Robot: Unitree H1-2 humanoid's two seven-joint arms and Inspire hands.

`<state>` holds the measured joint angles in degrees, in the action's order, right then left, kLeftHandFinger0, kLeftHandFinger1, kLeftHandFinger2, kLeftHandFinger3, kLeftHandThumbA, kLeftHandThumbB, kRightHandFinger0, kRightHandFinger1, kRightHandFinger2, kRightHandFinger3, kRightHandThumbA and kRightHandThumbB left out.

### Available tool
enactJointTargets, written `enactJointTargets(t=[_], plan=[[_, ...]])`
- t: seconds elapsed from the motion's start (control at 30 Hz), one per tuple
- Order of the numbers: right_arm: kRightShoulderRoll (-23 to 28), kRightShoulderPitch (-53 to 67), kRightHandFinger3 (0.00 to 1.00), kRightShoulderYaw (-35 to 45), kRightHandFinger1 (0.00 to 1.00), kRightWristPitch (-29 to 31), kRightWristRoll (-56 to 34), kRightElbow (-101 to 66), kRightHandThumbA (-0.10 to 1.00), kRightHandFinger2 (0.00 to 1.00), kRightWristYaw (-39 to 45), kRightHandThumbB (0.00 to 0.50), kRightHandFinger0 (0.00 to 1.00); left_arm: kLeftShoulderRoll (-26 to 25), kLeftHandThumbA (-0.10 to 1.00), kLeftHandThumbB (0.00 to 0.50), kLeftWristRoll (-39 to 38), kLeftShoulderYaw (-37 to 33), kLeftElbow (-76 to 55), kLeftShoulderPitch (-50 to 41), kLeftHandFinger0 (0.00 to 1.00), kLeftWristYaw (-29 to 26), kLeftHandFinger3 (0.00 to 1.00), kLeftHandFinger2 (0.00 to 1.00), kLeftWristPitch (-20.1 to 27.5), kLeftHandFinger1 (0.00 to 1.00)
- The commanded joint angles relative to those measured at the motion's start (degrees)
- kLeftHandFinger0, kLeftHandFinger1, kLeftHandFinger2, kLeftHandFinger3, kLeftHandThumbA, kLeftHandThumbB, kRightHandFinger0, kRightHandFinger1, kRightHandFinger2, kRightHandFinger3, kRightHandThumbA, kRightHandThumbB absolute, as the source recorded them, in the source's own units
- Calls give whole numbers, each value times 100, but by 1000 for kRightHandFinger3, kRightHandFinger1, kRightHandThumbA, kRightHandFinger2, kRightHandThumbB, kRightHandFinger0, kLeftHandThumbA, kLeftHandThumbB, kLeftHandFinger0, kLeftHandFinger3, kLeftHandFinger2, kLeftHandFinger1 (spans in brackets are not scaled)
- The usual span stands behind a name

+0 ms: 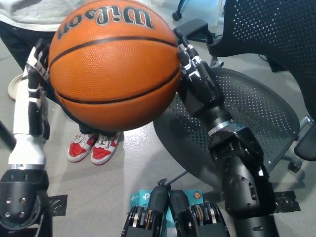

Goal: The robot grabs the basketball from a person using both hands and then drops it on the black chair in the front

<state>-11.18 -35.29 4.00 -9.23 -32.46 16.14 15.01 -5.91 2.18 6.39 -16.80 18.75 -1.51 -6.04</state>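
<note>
A grey floor (128, 168) carries the black chair (256, 113), red-and-white shoes (94, 147) (a person's) and black tape (58, 204).

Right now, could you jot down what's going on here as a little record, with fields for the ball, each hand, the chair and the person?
ball: orange Wilson basketball, held up between the two hands
left hand: white left hand pressed against the ball's left side
right hand: black right hand pressed against the ball's right side
chair: black chair with a perforated seat, below and to the right of the ball
person: stands behind the ball; red and white shoes show on the floor beneath it
</note>
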Motion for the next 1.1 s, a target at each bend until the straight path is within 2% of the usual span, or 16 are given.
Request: enactJointTargets(t=[0.0, 0.1, 0.27, 0.3, 0.33, 0.37, 0.43, 0.47, 0.5, 0.57, 0.7, 0.73, 0.8, 0.97, 1.0, 1.07], plan=[[-474, -168, 1000, -270, 1000, -8, -112, 50, 1000, 1000, 306, 482, 1000, 202, 1000, 166, 215, -430, -37, 217, 1000, 95, 1000, 1000, -143, 1000], [-703, -80, 1000, -338, 1000, 86, -119, 151, 1000, 1000, 336, 468, 1000, 291, 1000, 157, 380, -594, -61, 213, 1000, 69, 1000, 1000, -110, 1000], [-784, -60, 1000, -438, 1000, 309, 37, 248, 1000, 1000, 380, 465, 1000, 339, 1000, 164, 363, -698, -66, 234, 1000, 2, 1000, 1000, -170, 1000], [-840, -24, 1000, -503, 1000, 448, 240, 199, 1000, 1000, 226, 437, 1000, 370, 1000, 180, 419, -751, 1, 271, 1000, -26, 1000, 1000, -122, 1000], [-949, 66, 1000, -660, 1000, 842, 723, 109, 1000, 1000, -64, 403, 1000, 466, 1000, 190, 515, -854, 127, 337, 1000, -81, 1000, 1000, -60, 1000], [-969, 99, 1000, -717, 1000, 998, 850, 78, 1000, 1000, -105, 385, 1000, 505, 1000, 188, 616, -920, 183, 373, 1000, -132, 1000, 1000, -41, 1000], [-966, 104, 1000, -744, 1000, 1048, 871, 80, 1000, 1000, -134, 379, 1000, 499, 1000, 189, 628, -944, 193, 379, 1000, -164, 1000, 1000, -39, 1000], [-1030, 186, 1000, -830, 1000, 1461, 1165, -7, 1000, 1000, -255, 328, 1000, 604, 1000, 156, 890, -1084, 476, 462, 1000, -305, 1000, 1000, 218, 1000], [-1030, 196, 1000, -856, 1000, 1523, 1194, -14, 1000, 1000, -285, 321, 1000, 612, 1000, 155, 921, -1106, 512, 472, 1000, -332, 1000, 1000, 249, 1000], [-1059, 186, 1000, -985, 1000, 1812, 1327, -3, 1000, 1000, -512, 304, 1000, 588, 1000, 217, 1132, -1242, 669, 537, 1000, -350, 1000, 1000, 80, 1000], [-1059, 184, 1000, -1012, 1000, 1888, 1354, 19, 1000, 1000, -563, 296, 1000, 562, 1000, 222, 1153, -1286, 688, 545, 1000, -404, 1000, 1000, 78, 1000], [-1035, 161, 1000, -1098, 1000, 2134, 1858, 70, 1000, 1000, -815, 258, 1000, 483, 1000, 175, 1560, -1485, 844, 587, 1000, -425, 1000, 1000, 167, 1000], [-992, 132, 1000, -1101, 1000, 2111, 1900, 87, 1000, 1000, -908, 245, 1000, 351, 1000, 158, 1715, -1609, 888, 661, 1000, -339, 1000, 1000, 218, 1000], [-897, 101, 1000, -1206, 1000, 2260, 2233, 168, 1000, 1000, -1140, 226, 1000, 108, 1000, 169, 1775, -1775, 869, 733, 1000, -219, 1000, 1000, 51, 1000], [-882, 138, 1000, -1159, 1000, 2012, 1873, 79, 1000, 1000, -1007, 229, 1000, -113, 1000, 172, 1884, -1913, 797, 791, 1000, 36, 1000, 1000, -116, 1000], [-849, 115, 1000, -1134, 1000, 1965, 1659, 39, 1000, 1000, -906, 222, 1000, -266, 1000, 187, 1963, -2018, 773, 877, 1000, 120, 1000, 1000, -251, 1000]])
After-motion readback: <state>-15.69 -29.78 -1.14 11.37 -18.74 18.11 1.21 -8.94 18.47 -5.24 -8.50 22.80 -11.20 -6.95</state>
